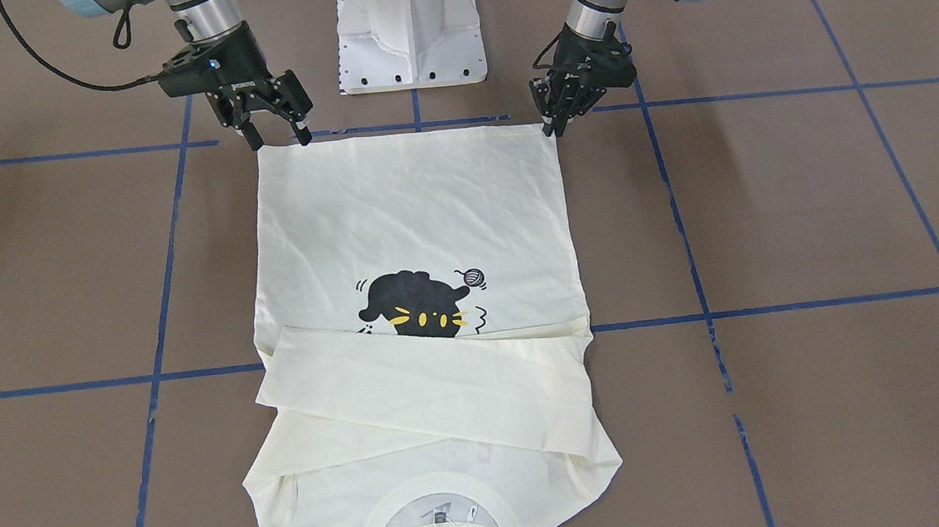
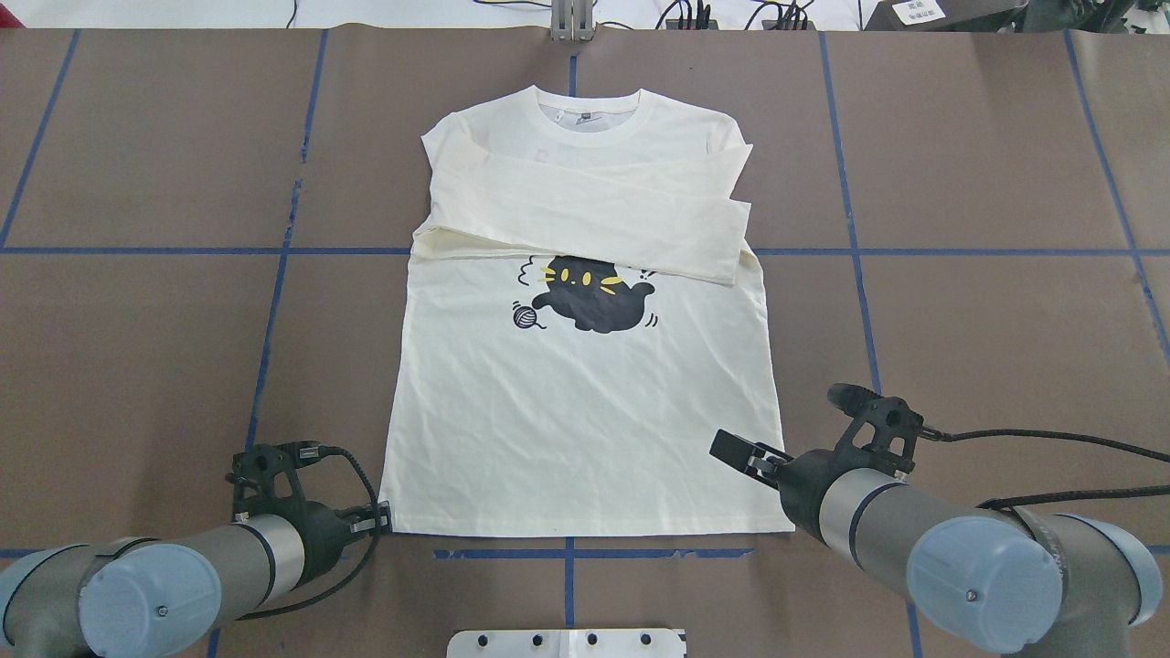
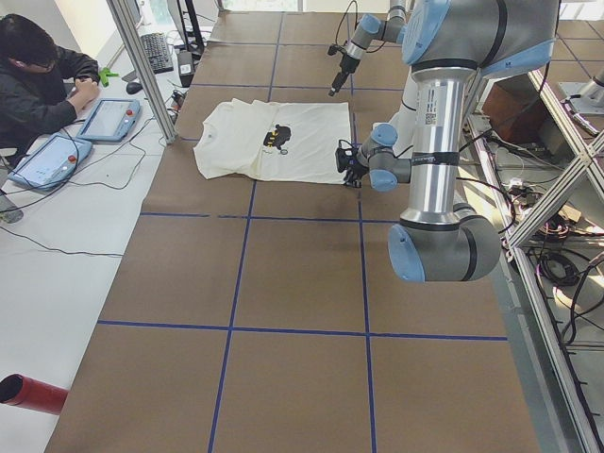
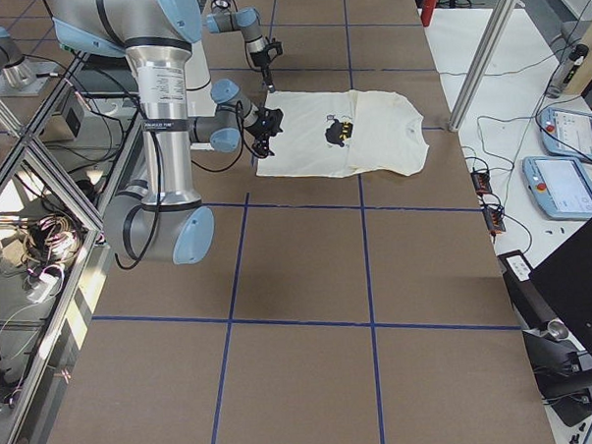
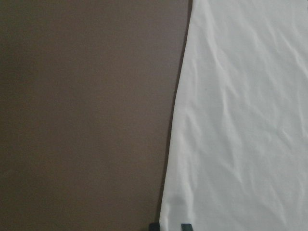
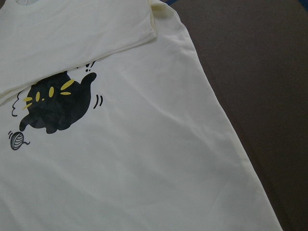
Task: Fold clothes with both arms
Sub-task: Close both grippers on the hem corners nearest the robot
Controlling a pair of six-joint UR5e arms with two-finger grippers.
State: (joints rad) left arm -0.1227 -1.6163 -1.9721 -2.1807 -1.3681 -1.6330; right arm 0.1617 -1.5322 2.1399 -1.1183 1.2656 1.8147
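Shirt (image 1: pixel 411 218) flat (sleeves crossed); left claw (image 1: pixel 551 127), right claw (image 1: pixel 280 140) at hem corners

The left arm (image 2: pixel 174 571) and right arm (image 2: pixel 877 516) were silver-grey with pale blue joint caps (image 2: pixel 983 580), black cables (image 2: pixel 1051 443) and a white bolted base (image 1: pixel 409 34).

My worktop (image 1: pixel 809 212) is a matte brown sheet ruled into big squares by blue tape lines (image 1: pixel 775 306). Along the worktop's far side from me runs a white side table (image 3: pixel 57 245), where a person (image 3: pixel 38 80) sits over two blue-edged tablets (image 3: pixel 109 118); a keyboard (image 3: pixel 156 52) lies there too. A red cylinder (image 3: pixel 33 394) lies off that side's corner. Aluminium posts (image 3: pixel 142 66) stand at the worktop's far edge. Behind the worktop's near side, a metal frame (image 4: pixel 60 321) holds tangled cables (image 4: pixel 38 273).
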